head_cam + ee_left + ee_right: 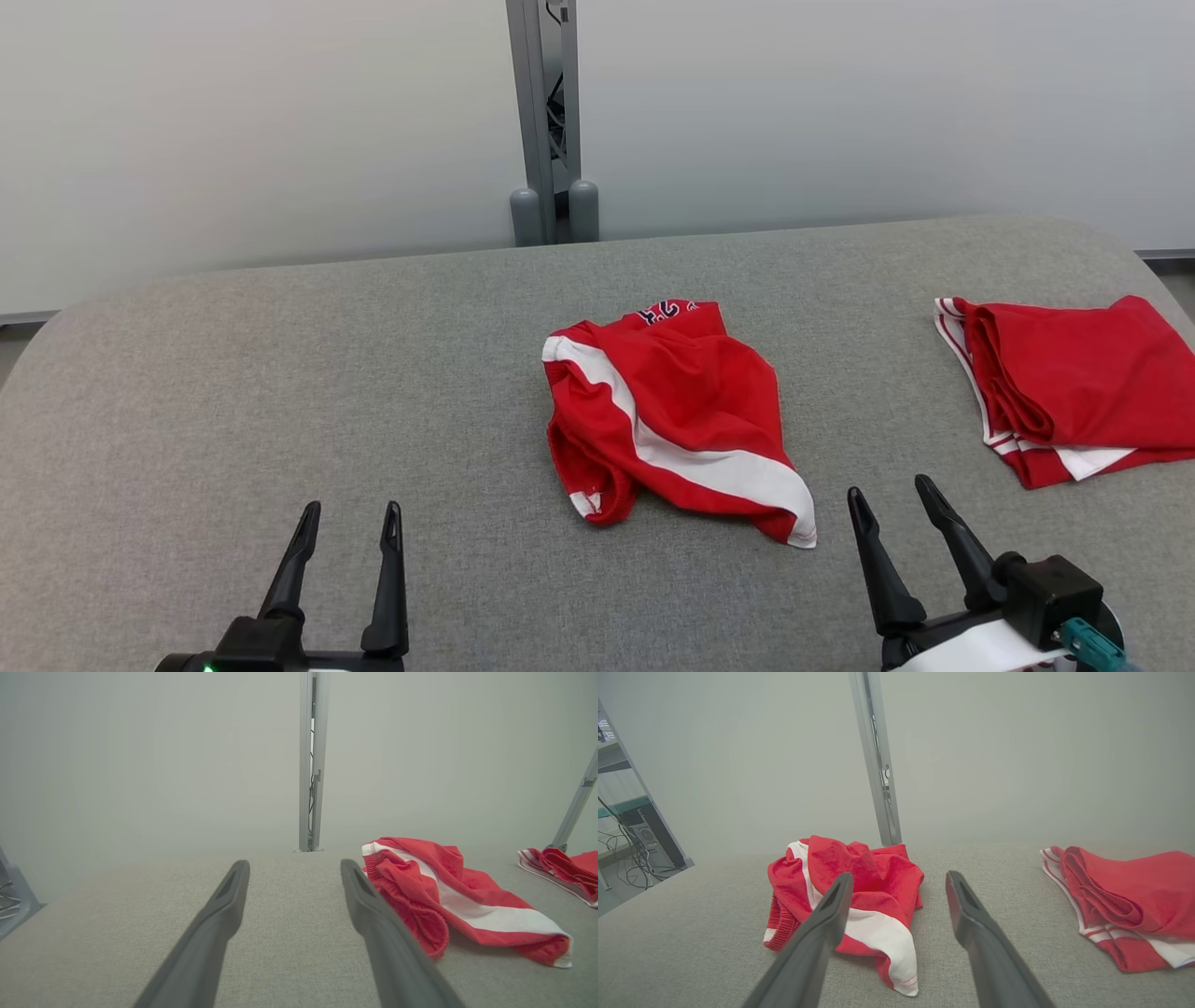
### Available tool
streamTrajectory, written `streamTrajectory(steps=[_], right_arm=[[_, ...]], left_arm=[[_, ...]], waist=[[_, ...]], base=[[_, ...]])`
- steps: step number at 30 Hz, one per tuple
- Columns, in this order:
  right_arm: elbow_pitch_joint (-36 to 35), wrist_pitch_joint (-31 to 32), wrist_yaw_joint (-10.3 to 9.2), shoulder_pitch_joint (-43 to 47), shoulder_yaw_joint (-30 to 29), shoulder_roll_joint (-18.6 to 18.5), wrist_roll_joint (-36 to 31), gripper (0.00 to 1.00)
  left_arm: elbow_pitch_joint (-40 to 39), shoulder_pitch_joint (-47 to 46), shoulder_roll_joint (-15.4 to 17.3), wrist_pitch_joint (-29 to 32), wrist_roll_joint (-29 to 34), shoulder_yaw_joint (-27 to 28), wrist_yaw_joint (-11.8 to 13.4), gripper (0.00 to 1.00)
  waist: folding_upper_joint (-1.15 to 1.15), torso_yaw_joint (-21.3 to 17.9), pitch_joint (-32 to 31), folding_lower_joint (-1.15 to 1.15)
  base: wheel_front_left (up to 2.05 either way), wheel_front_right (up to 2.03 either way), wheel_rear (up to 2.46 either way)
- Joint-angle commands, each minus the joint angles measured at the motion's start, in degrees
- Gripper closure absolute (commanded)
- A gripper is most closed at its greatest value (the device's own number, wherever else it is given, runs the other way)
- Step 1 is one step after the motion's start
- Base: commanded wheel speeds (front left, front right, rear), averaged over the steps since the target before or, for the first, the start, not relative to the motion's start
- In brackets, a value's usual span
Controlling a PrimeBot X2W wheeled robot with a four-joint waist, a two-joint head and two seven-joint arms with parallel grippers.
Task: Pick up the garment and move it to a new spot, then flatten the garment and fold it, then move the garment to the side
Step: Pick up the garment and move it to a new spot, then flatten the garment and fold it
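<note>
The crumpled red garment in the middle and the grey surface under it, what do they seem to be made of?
The crumpled red garment: probably thin synthetic sports fabric, mostly matte; it falls in soft folds and has a gathered elastic waistband. The grey surface: seemingly coarse woven upholstery cloth, matte; a flecked weave shows, and its rounded corners suggest padding, though that is uncertain.

The garment in front of me is red, shorts by the look of it. It lies crumpled in a loose heap near the middle of the grey counter. A broad white stripe runs slantwise across it, from the far left down to the near right, where the cloth ends in a point. A gathered elastic waistband bunches up at the near left. Dark lettering shows on a flap at the far edge. It is wrinkled all over, neither flat nor folded.
</note>
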Motion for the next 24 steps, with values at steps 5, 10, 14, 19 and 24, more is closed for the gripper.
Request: streamTrajectory(steps=[5, 10, 14, 19, 24], right_arm=[[-0.1, -0.1, -0.02, 0.4, 0.0, -0.2, 0.5, 0.0], [-0.2, -0.1, -0.02, 0.3, 0.3, -0.2, 0.5, 0.0], [-0.3, -0.1, -0.02, 0.3, 0.4, -0.2, 0.6, 0.0], [-0.4, -0.1, -0.02, 0.4, 0.3, -0.2, 0.6, 0.0], [-0.3, -0.1, -0.02, -0.3, 0.9, -0.2, 0.3, 0.0]], left_arm=[[0.7, 0.0, -0.1, -0.2, -0.1, 0.7, -0.4, 0.0], [1.2, -0.5, -0.1, -0.2, -0.8, 0.7, 0.0, 0.0], [1.3, -0.7, -0.1, -0.2, -1.2, 0.7, 0.4, 0.0], [1.9, -1.5, -0.1, -0.2, -1.3, 1.6, 0.3, 0.0], [5.8, -4.3, -0.1, -0.2, -3.3, 2.1, -2.3, 0.0]], waist=[[0.0, -0.2, -0.2, 0.0], [0.0, -0.7, -0.4, 0.0], [0.0, -1.0, -0.3, 0.0], [0.0, -1.2, -0.1, 0.0], [0.0, -1.5, 0.7, 0.0]], base=[[0.0, 0.0, 0.0], [0.0, 0.0, 0.0], [0.0, 0.0, 0.0], [0.0, 0.0, 0.0], [0.0, 0.0, 0.0]])
